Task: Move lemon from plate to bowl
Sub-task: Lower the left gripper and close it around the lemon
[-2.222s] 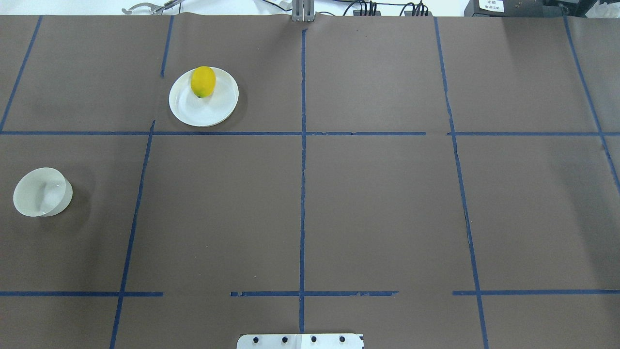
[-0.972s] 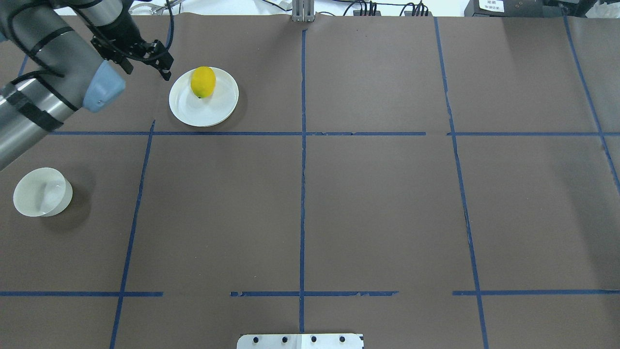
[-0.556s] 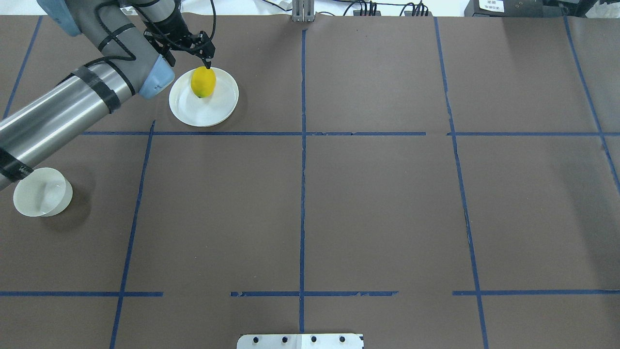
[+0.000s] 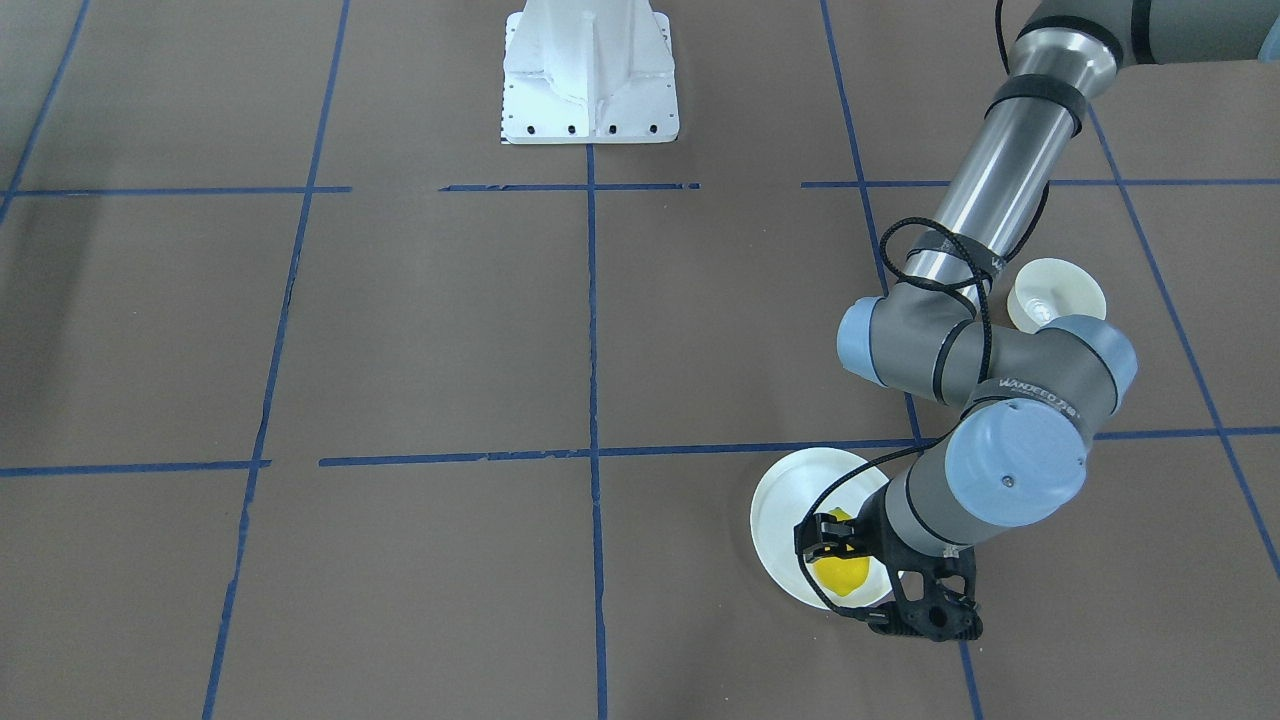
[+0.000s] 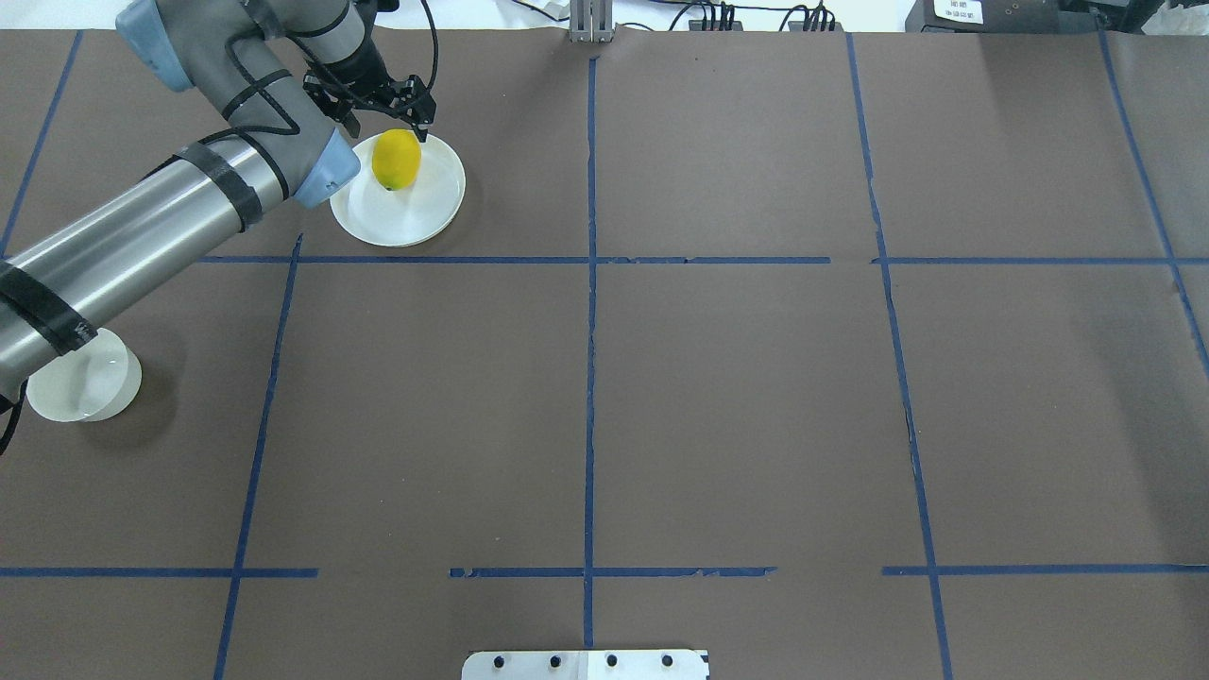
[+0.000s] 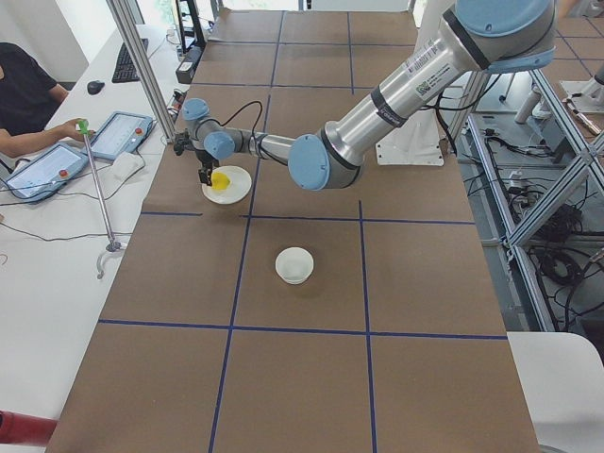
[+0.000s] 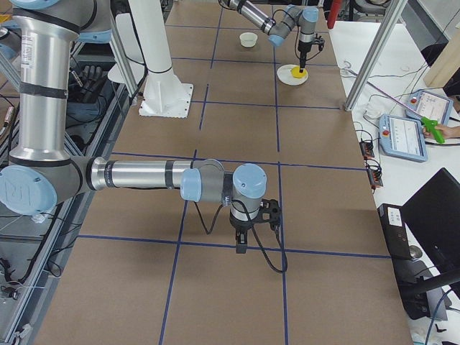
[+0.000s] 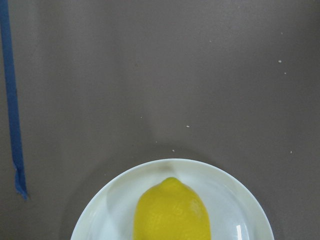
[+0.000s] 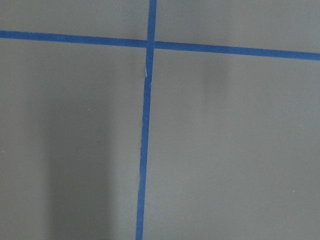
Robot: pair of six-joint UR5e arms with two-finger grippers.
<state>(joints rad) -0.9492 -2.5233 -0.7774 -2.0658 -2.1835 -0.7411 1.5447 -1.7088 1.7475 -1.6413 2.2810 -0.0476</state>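
Observation:
The yellow lemon [image 5: 396, 159] lies on the far half of the white plate [image 5: 406, 215] at the table's far left. My left gripper [image 5: 387, 127] is open, with its fingers spread on either side of the lemon's far end and not closed on it. In the front view the lemon [image 4: 840, 578] shows between the fingers [image 4: 815, 535]. The left wrist view shows the lemon [image 8: 171, 212] on the plate [image 8: 115, 215] at the bottom edge. The cream bowl [image 5: 80, 387] stands empty at the near left, partly under my left arm. My right gripper [image 7: 248, 231] shows only in the exterior right view, so I cannot tell its state.
Blue tape lines divide the brown table cover. The white robot base mount [image 4: 590, 80] sits at the table's near middle edge. My left arm's forearm [image 5: 142, 236] spans the space between bowl and plate. An operator's tablets [image 6: 57, 160] lie beyond the far edge.
My left arm has come in from the left and swung right to the plate, so the open gripper now straddles the lemon's far end. Lemon, plate and bowl have not moved.

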